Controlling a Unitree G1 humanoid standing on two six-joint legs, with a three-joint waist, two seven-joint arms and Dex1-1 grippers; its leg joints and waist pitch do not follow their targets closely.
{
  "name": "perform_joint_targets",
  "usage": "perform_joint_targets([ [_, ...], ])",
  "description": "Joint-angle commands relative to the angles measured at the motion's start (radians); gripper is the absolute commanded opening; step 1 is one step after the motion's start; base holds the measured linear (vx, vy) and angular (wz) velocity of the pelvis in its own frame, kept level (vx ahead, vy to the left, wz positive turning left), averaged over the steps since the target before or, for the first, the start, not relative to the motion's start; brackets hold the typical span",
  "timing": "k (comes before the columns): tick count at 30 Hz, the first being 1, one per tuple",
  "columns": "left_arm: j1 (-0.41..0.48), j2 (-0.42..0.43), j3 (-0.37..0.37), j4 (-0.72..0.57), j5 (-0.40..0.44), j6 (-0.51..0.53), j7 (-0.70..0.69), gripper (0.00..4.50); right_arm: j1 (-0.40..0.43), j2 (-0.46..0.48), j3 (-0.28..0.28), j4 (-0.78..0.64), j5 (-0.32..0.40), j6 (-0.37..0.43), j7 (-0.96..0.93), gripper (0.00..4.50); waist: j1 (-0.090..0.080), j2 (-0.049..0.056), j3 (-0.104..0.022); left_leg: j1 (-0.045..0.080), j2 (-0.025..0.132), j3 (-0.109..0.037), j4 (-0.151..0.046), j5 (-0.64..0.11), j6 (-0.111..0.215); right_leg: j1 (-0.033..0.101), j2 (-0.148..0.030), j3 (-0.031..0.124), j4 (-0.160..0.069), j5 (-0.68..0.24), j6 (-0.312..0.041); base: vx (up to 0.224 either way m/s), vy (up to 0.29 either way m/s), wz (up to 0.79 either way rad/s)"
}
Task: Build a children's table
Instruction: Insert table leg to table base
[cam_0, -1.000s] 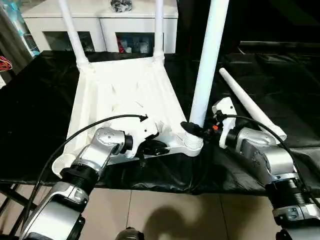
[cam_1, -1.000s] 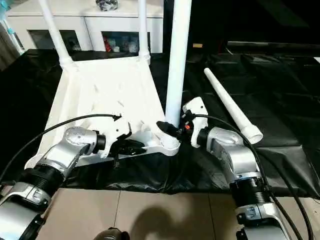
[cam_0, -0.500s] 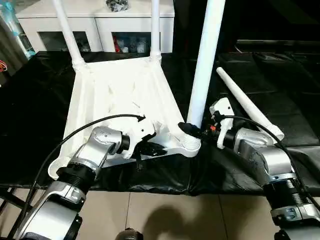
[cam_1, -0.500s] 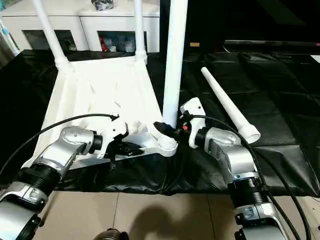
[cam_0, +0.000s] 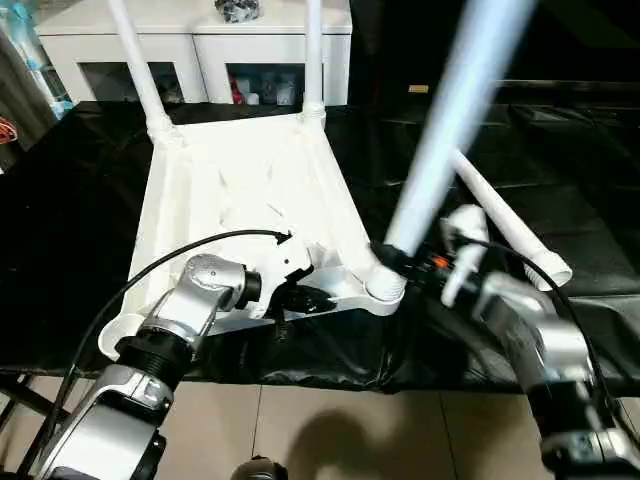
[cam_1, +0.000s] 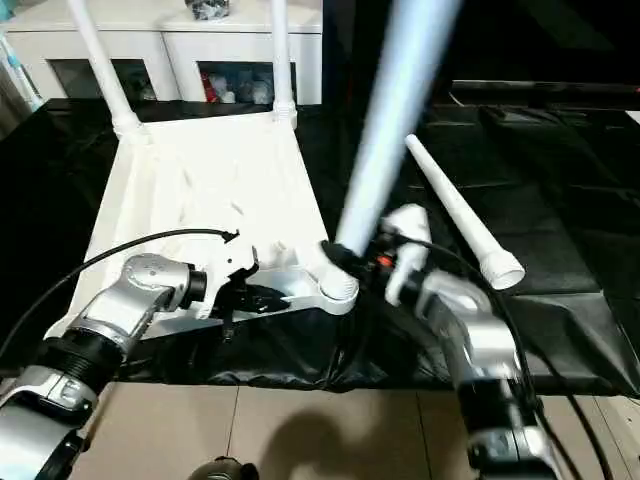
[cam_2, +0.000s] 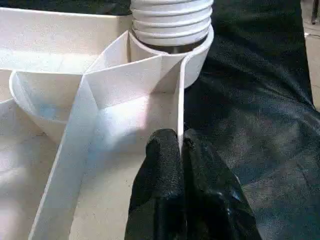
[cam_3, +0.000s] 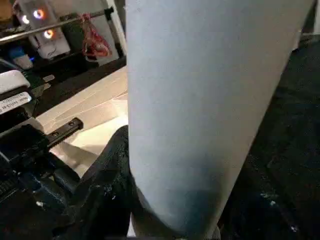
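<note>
Tabletop (cam_0: 240, 190) lies underside-up on the black-draped table (cam_0: 70, 230), two legs already seated at its far corners; left hand (cam_2: 180, 150) pinched shut on a near-edge rib; right hand (cam_0: 415, 262) clamped low on third leg (cam_0: 450, 120), now tilted in its near corner socket (cam_0: 385, 288); square it upright before threading or it cross-threads; fourth leg (cam_1: 455, 215) lies just beside.

white cabinet (cam_0: 200, 45) with glass-fronted doors, black table cover (cam_0: 70, 220), tiled floor (cam_0: 330, 430)
</note>
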Motion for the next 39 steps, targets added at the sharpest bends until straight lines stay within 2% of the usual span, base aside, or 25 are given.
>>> perform_joint_targets([
  [1, 0.001, -0.008, 0.032, 0.013, -0.006, -0.008, 0.043, 0.00, 0.047, -0.005, -0.009, 0.029, -0.022, 0.008, -0.019, 1.88, -0.005, -0.005, -0.059, 0.039, 0.050, -0.031, -0.078, -0.374, -0.029, 0.021, -0.079, 0.045, -0.100, -0.290, -0.196, 0.000, 0.000, 0.00],
  [4, -0.002, -0.017, 0.036, 0.015, -0.006, -0.007, 0.058, 0.00, 0.102, 0.002, -0.014, -0.012, -0.018, -0.006, -0.030, 1.88, 0.000, -0.006, -0.057, 0.045, 0.054, -0.034, -0.083, -0.402, -0.038, 0.018, -0.081, 0.048, -0.108, -0.353, -0.172, 0.000, 0.000, 0.00],
  [8, -0.002, -0.020, 0.036, 0.015, -0.005, -0.007, 0.063, 0.00, 0.132, -0.005, -0.003, -0.044, -0.034, -0.012, -0.042, 1.88, 0.000, -0.005, -0.059, 0.043, 0.054, -0.036, -0.087, -0.398, -0.041, 0.020, -0.081, 0.047, -0.106, -0.324, -0.171, 0.000, 0.000, 0.00],
  [10, -0.003, -0.020, 0.036, 0.016, -0.004, -0.008, 0.065, 0.00, 0.141, -0.011, 0.009, -0.062, -0.045, -0.011, -0.047, 1.88, 0.001, -0.002, -0.058, 0.043, 0.053, -0.035, -0.087, -0.401, -0.041, 0.019, -0.081, 0.047, -0.107, -0.326, -0.171, 0.000, 0.000, 0.00],
  [11, -0.005, -0.018, 0.031, 0.019, -0.001, -0.012, 0.058, 0.00, 0.135, -0.026, 0.045, -0.076, -0.080, -0.012, -0.049, 1.88, 0.002, 0.000, -0.059, 0.044, 0.052, -0.036, -0.086, -0.406, -0.043, 0.019, -0.082, 0.047, -0.108, -0.335, -0.168, 0.000, 0.000, 0.00],
  [12, -0.006, -0.016, 0.028, 0.020, 0.002, -0.015, 0.055, 0.00, 0.125, -0.034, 0.064, -0.076, -0.096, -0.012, -0.045, 1.88, 0.002, -0.003, -0.058, 0.042, 0.052, -0.036, -0.087, -0.402, -0.044, 0.021, -0.081, 0.047, -0.109, -0.332, -0.164, 0.000, 0.000, 0.00],
  [15, -0.010, -0.011, 0.020, 0.023, 0.012, -0.022, 0.045, 0.00, 0.097, -0.049, 0.094, -0.062, -0.116, -0.001, -0.028, 1.88, 0.001, -0.004, -0.056, 0.042, 0.052, -0.036, -0.087, -0.405, -0.044, 0.019, -0.082, 0.048, -0.110, -0.353, -0.158, 0.000, 0.000, 0.00],
  [18, -0.013, -0.001, 0.007, 0.028, 0.027, -0.032, 0.031, 0.00, 0.043, -0.072, 0.129, -0.016, -0.140, 0.007, 0.013, 1.88, -0.004, -0.013, -0.055, 0.041, 0.051, -0.037, -0.088, -0.410, -0.041, 0.020, -0.083, 0.047, -0.112, -0.384, -0.155, 0.000, 0.000, 0.00],
  [20, -0.013, 0.004, 0.003, 0.025, 0.029, -0.034, 0.021, 0.00, 0.013, -0.086, 0.146, 0.013, -0.150, 0.014, 0.043, 1.88, -0.009, -0.016, -0.054, 0.041, 0.052, -0.037, -0.088, -0.415, -0.042, 0.020, -0.084, 0.047, -0.113, -0.394, -0.156, 0.000, 0.000, 0.00],
  [21, -0.013, 0.006, 0.002, 0.024, 0.030, -0.034, 0.019, 0.00, 0.004, -0.091, 0.152, 0.019, -0.152, 0.019, 0.051, 1.88, -0.011, -0.014, -0.053, 0.042, 0.052, -0.038, -0.088, -0.420, -0.042, 0.018, -0.084, 0.047, -0.112, -0.397, -0.160, 0.000, 0.000, 0.00],
  [23, -0.012, 0.012, -0.002, 0.018, 0.032, -0.031, 0.008, 0.00, -0.019, -0.111, 0.181, 0.042, -0.164, 0.028, 0.095, 1.88, -0.015, -0.018, -0.052, 0.042, 0.052, -0.038, -0.089, -0.424, -0.041, 0.020, -0.084, 0.046, -0.112, -0.400, -0.162, 0.000, 0.000, 0.00],
  [24, -0.012, 0.013, -0.002, 0.017, 0.032, -0.031, 0.008, 0.00, -0.020, -0.112, 0.182, 0.043, -0.165, 0.029, 0.097, 1.88, -0.014, -0.019, -0.054, 0.045, 0.054, -0.037, -0.088, -0.417, -0.040, 0.017, -0.085, 0.048, -0.112, -0.389, -0.165, 0.000, 0.000, 0.00],
  [26, -0.013, 0.024, -0.006, 0.018, 0.035, -0.035, -0.008, 0.00, -0.047, -0.130, 0.216, 0.079, -0.175, 0.035, 0.153, 1.88, -0.015, -0.021, -0.055, 0.043, 0.053, -0.036, -0.088, -0.405, -0.036, 0.021, -0.083, 0.047, -0.109, -0.363, -0.173, 0.000, 0.000, 0.00],
  [29, -0.015, 0.027, -0.008, 0.021, 0.036, -0.038, -0.013, 0.00, -0.057, -0.133, 0.224, 0.095, -0.180, 0.031, 0.168, 1.88, -0.014, -0.021, -0.056, 0.042, 0.053, -0.033, -0.086, -0.388, -0.030, 0.021, -0.083, 0.049, -0.108, -0.334, -0.182, 0.000, 0.000, 0.00],
  [30, -0.017, 0.032, -0.011, 0.023, 0.037, -0.042, -0.025, 0.00, -0.071, -0.133, 0.232, 0.113, -0.181, 0.027, 0.190, 1.88, -0.014, -0.025, -0.057, 0.041, 0.053, -0.033, -0.088, -0.382, -0.028, 0.024, -0.082, 0.047, -0.107, -0.326, -0.184, 0.000, 0.000, 0.00],
  [33, -0.024, 0.043, -0.021, 0.024, 0.038, -0.047, -0.058, 0.00, -0.099, -0.133, 0.252, 0.149, -0.179, 0.019, 0.251, 1.88, -0.013, -0.024, -0.058, 0.043, 0.052, -0.032, -0.088, -0.386, -0.028, 0.024, -0.082, 0.045, -0.107, -0.325, -0.190, 0.000, 0.000, 0.00],
  [39, -0.046, 0.063, -0.051, 0.032, 0.056, -0.072, -0.124, 0.00, -0.114, -0.151, 0.306, 0.170, -0.204, 0.004, 0.324, 1.88, -0.008, -0.024, -0.064, 0.043, 0.056, -0.028, -0.088, -0.337, -0.019, 0.030, -0.077, 0.042, -0.097, -0.209, -0.218, 0.000, 0.000, 0.00],
])
